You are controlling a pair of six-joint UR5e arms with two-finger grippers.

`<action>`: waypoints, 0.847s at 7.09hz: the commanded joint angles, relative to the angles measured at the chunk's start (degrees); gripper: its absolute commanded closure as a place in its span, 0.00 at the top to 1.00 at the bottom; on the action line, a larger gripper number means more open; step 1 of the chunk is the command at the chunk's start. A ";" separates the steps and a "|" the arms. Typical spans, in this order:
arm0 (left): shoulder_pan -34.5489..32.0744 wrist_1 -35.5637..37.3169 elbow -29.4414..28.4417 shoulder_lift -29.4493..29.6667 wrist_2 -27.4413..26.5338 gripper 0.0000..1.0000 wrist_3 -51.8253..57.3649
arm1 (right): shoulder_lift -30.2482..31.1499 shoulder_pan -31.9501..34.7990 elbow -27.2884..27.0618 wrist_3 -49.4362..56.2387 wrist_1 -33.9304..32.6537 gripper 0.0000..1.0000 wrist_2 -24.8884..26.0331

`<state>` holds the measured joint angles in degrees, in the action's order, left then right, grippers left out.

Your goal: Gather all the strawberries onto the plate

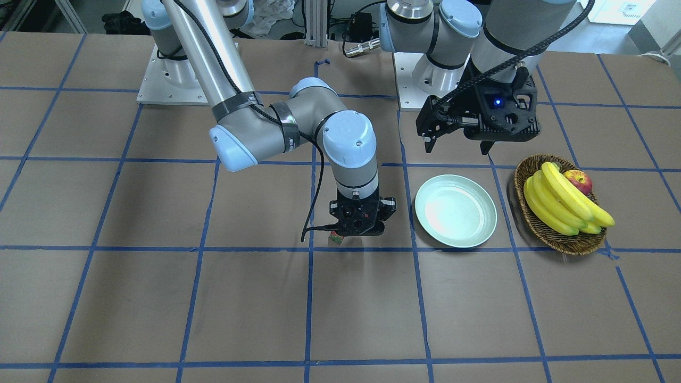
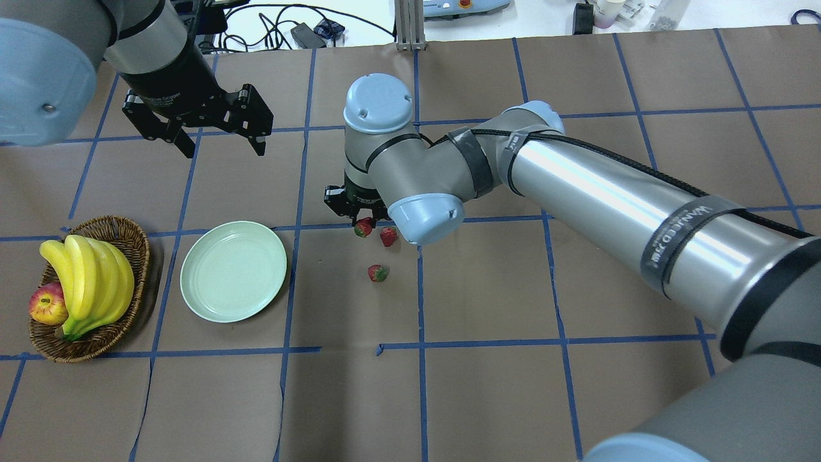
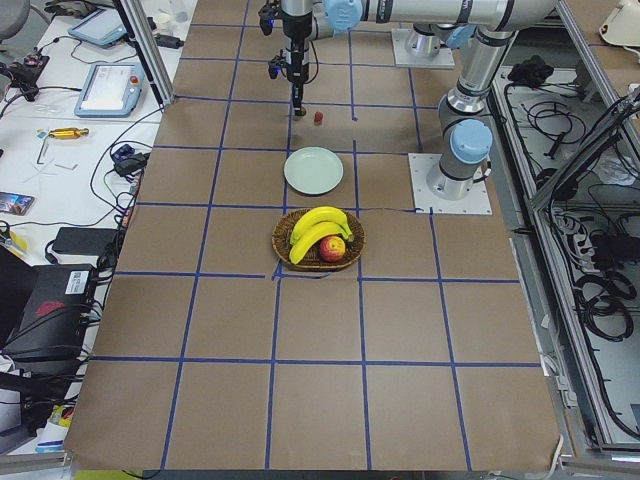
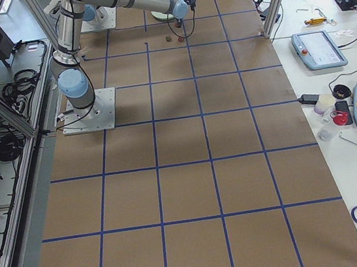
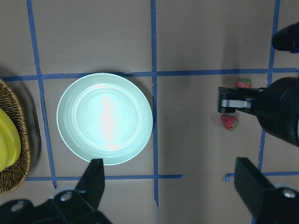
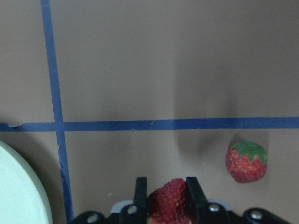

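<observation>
My right gripper is shut on a strawberry, which shows red under the wrist in the overhead view. Two more strawberries lie on the brown table just beside it; one of these shows in the right wrist view. The pale green plate sits a short way toward the robot's left and holds nothing. My left gripper hangs open above the table beyond the plate, and its camera looks down on the plate and two berries.
A wicker basket with bananas and an apple stands left of the plate. Blue tape lines grid the brown table. The right arm's wrist hangs over the strawberries.
</observation>
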<state>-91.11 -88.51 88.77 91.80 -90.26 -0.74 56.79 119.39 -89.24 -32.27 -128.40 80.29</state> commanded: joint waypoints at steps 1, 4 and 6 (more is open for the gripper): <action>-0.03 0.00 0.00 0.05 0.00 1.00 0.04 | -1.68 1.01 -1.01 -0.24 -0.71 0.33 0.48; -0.03 0.00 0.00 0.14 0.00 1.00 0.04 | -1.59 1.02 -1.64 -0.24 -1.06 1.00 -0.13; -0.03 0.00 0.00 0.05 0.00 1.00 0.04 | 2.07 0.75 -1.90 0.45 0.07 1.00 0.83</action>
<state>-91.14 -88.51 88.77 91.88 -90.26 -0.70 56.19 120.31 -90.94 -32.29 -129.11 80.46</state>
